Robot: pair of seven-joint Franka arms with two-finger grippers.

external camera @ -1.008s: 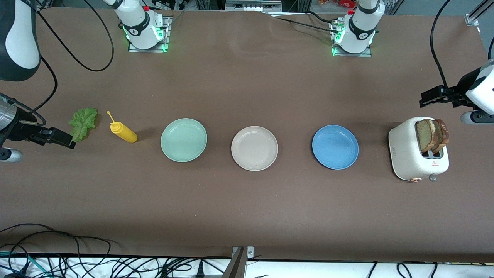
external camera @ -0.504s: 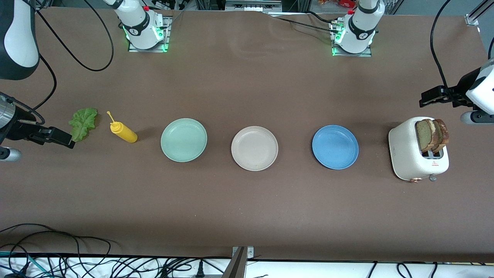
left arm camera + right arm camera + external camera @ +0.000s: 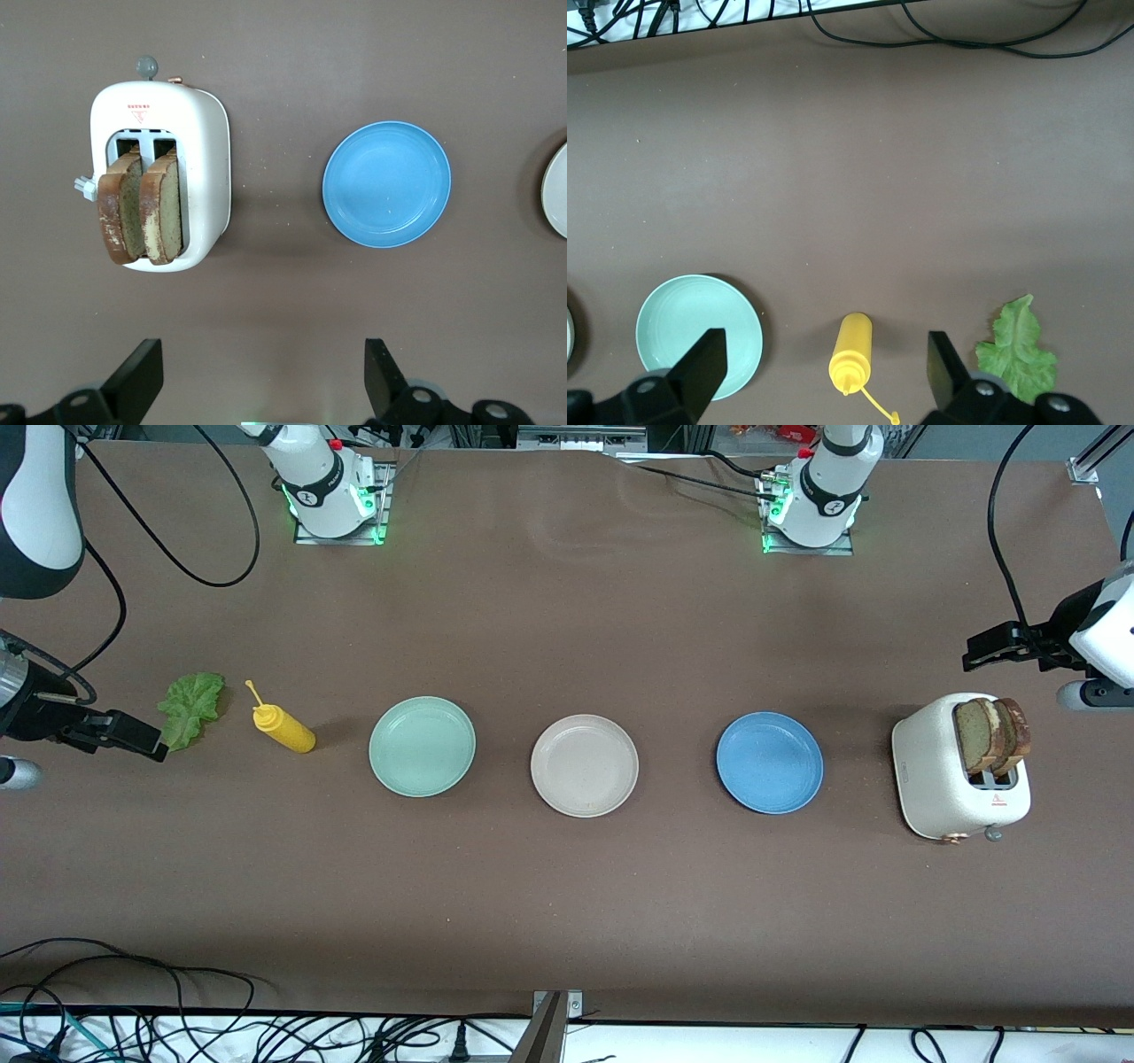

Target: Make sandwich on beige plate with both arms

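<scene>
Two arms, both mine, and neither holds anything yet. Largest first: the surface point(image 3: 567, 903) is wide and mostly bare, with a broad open band nearer the front camera and another up toward my bases, so I have plenty of room to swing. The toaster point(image 3: 961, 766) sits at the left arm's end, two bread slices point(image 3: 992, 735) standing up out of its slots. Three plates lie in a row along the middle: mint plate point(image 3: 422, 746), beige plate point(image 3: 584, 765) and blue plate point(image 3: 769, 762), well apart from one another. The beige one is bare; nothing of the sandwich is on it.

My left jaws point(image 3: 257, 376) hang wide open and empty, over the surface near the toaster. I judge the first move is to drop onto one slice, close across its flat faces and lift straight up, so the toaster does not tip.

My right jaws point(image 3: 819, 372) are spread just as wide, empty, over the right arm's end beside the lettuce point(image 3: 190, 708). The mustard bottle point(image 3: 283, 728) lies near it; I should approach the leaf from the edge side to miss it.
</scene>
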